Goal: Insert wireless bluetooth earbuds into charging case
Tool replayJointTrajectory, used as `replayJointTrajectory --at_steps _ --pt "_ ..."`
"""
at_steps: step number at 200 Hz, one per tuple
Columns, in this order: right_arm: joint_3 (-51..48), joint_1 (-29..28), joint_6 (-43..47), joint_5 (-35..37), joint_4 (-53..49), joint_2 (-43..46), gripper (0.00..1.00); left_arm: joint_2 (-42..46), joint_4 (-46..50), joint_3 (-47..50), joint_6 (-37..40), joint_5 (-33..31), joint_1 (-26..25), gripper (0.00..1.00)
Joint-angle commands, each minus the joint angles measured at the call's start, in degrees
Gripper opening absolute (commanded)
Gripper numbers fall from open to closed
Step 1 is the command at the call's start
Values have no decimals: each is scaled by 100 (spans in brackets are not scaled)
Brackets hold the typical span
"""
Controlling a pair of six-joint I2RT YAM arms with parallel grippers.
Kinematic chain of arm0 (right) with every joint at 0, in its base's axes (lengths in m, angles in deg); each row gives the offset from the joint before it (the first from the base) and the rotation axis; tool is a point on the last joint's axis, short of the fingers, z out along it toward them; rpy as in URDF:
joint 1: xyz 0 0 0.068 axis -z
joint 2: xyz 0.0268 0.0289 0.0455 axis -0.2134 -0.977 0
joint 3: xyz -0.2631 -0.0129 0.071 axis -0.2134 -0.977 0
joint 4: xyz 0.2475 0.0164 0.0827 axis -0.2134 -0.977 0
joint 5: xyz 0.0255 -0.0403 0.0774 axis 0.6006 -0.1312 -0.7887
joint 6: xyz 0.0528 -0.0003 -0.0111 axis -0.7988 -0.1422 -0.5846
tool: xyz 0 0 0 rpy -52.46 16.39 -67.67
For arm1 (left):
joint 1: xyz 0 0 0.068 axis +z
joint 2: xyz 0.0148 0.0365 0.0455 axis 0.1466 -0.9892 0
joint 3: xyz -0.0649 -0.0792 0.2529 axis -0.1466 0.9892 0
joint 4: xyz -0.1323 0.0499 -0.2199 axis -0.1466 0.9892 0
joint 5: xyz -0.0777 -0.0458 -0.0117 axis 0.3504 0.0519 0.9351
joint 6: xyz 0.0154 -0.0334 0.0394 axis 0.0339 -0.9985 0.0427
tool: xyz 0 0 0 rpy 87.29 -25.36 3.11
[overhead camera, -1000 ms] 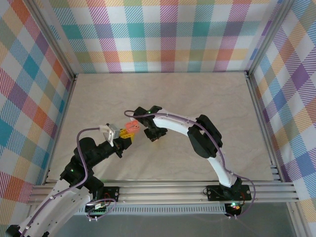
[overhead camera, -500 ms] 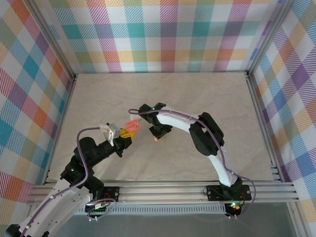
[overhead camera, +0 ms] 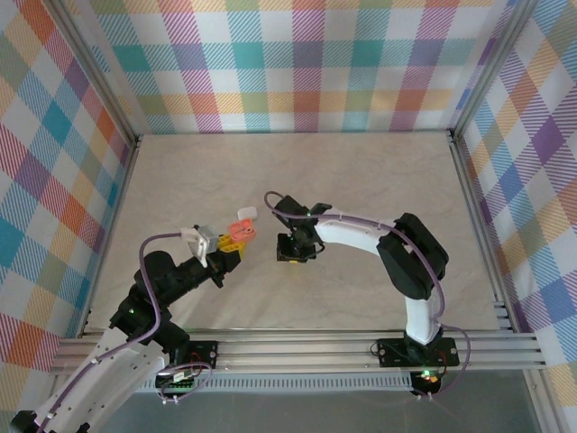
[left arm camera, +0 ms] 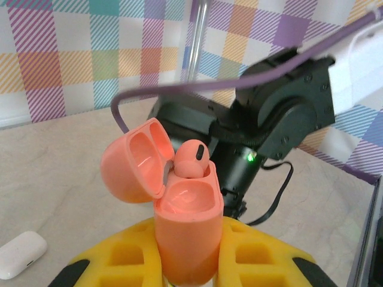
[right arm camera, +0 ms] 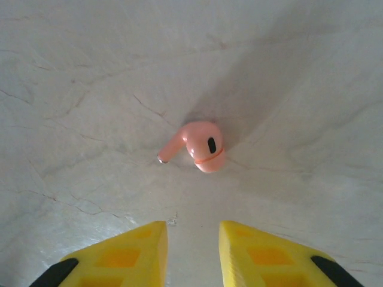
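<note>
The left gripper (left arm camera: 188,263) is clenched round the base of the salmon-pink charging case (left arm camera: 187,230). It holds the case upright with the lid (left arm camera: 133,162) thrown back, presumably so the wells face up for loading. A seated pink earbud (left arm camera: 191,158) already fills one well. At the case's three o'clock, the right gripper (right arm camera: 191,254) hangs nose-down, parted and empty. The loose pink earbud (right arm camera: 197,146) lies on the table (right arm camera: 72,72) at its twelve o'clock, likely lined up for a pinch. A white case (left arm camera: 21,256) rests at the pink case's one o'clock. No lettering is legible anywhere.

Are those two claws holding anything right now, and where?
Left gripper clamps the open salmon-pink plastic charging case by its lower body. Right gripper holds nothing.
</note>
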Motion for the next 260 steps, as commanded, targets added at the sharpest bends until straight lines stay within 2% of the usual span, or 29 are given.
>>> replayJointTrajectory --at_steps 1,91,197,260 --pt "-217 -86 -998 -409 957 88 34 146 -195 -56 -26 82 -56 0" --pt "-232 41 -1055 28 872 -312 34 -39 -539 -19 -151 192 -57 0" --pt "313 308 -440 505 225 -457 35 -402 -837 -44 -141 232 -56 0" --pt "629 352 -115 244 147 -632 34 -586 -900 -89 -116 214 -58 0"
